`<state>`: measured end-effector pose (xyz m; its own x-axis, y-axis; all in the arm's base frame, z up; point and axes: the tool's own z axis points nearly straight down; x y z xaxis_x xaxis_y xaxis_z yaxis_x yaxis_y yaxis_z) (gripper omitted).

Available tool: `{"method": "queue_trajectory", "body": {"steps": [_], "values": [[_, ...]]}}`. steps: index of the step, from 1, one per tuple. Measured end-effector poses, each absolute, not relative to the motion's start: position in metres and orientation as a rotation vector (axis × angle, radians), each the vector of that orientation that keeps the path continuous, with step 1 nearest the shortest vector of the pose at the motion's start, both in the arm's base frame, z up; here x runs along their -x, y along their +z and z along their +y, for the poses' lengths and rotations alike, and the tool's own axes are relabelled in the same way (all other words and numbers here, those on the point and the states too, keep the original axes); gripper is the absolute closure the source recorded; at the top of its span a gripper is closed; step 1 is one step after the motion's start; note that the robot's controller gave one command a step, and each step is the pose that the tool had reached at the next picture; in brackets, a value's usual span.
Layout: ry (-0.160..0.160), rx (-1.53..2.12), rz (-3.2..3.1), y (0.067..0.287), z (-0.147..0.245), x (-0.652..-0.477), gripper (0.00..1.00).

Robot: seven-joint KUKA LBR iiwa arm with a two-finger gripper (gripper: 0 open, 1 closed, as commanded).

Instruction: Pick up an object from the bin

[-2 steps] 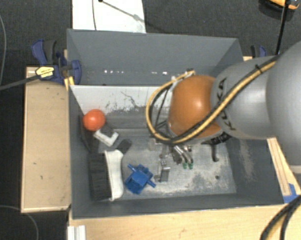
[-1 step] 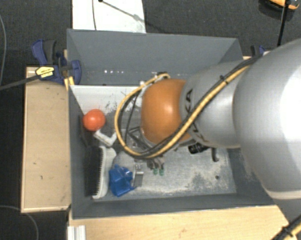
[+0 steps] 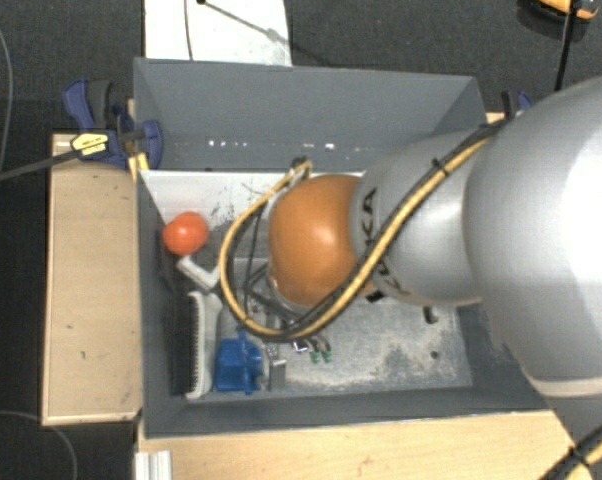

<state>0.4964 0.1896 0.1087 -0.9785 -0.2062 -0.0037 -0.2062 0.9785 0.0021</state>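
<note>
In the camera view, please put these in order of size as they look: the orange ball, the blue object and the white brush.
1. White brush, the longest by far.
2. Blue object and orange ball: they look about alike, so I do not rank them.

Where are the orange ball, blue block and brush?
Round orange ball (image 3: 185,233), camera view, its top.
Blue plastic block (image 3: 238,366), camera view, its middle.
White brush with black bristles (image 3: 199,346), camera view, its middle.

ball (image 3: 185,233) back-left in bin (image 3: 311,118) | brush (image 3: 199,340) before it | block (image 3: 238,366) right of brush, maybe touching
</note>
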Motion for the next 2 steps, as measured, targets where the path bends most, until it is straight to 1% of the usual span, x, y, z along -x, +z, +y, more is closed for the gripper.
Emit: {"method": "queue_trajectory", "body": {"steps": [1, 2], "values": [[-0.011, 0.582, 3.084, 0.0761, 0.2328, -0.4839, 0.00], [-0.026, 0.748, 3.038, 0.0746, 0.2359, -0.4855, 1.00]]}}
